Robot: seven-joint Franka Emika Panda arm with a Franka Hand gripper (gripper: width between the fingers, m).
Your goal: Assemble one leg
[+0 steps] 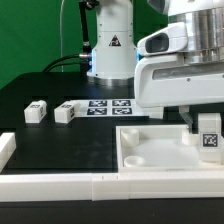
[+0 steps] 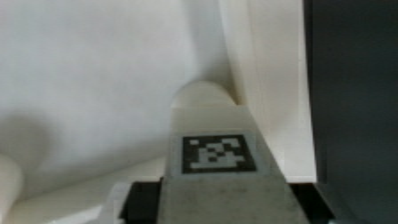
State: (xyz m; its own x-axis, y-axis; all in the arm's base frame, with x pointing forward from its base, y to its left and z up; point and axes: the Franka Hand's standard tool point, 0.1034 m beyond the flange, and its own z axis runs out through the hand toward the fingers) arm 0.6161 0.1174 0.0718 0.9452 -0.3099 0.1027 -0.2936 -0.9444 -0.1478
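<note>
My gripper [image 1: 205,128] is shut on a leg [image 1: 209,134], a small white blocky peg with a black-and-white tag. It holds the leg over the near right corner of the large white tray-like part [image 1: 150,150]. In the wrist view the leg [image 2: 217,140] stands between the dark fingers [image 2: 146,196], its tip pointing at the tray's white wall [image 2: 107,90]. Whether the leg's tip touches the tray I cannot tell. Two more legs [image 1: 36,112] [image 1: 65,113] lie on the black table at the exterior view's left.
The marker board [image 1: 110,106] lies flat behind the tray. A white rail [image 1: 60,187] runs along the front edge, with a white block [image 1: 5,150] at the exterior view's left. The robot base [image 1: 110,45] stands at the back with cables.
</note>
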